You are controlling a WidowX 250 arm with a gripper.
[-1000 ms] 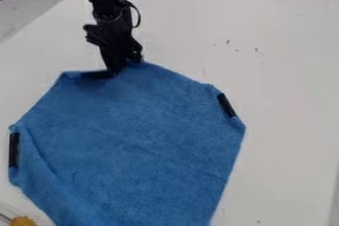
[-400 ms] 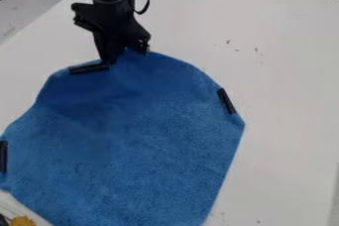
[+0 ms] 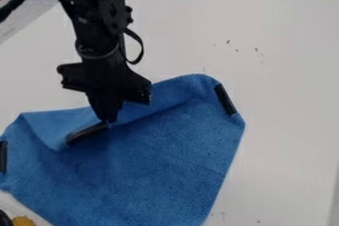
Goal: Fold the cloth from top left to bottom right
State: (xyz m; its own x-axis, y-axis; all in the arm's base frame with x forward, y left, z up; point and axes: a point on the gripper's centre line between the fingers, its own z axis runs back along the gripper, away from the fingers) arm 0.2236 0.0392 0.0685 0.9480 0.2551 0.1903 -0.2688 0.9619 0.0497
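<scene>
The cloth (image 3: 159, 155) is soft woven fabric with a rough, matt, slightly fuzzy nap. The strips at its left edge (image 3: 3, 156), at its right edge (image 3: 225, 99) and on its turned-over part (image 3: 86, 133) look smooth, with a faint sheen. The table (image 3: 285, 86) is smooth and mostly matt up to its far edge. The gripper (image 3: 108, 121) looks like hard, mostly matt plastic; the cable (image 3: 140, 49) looks smooth.
</scene>
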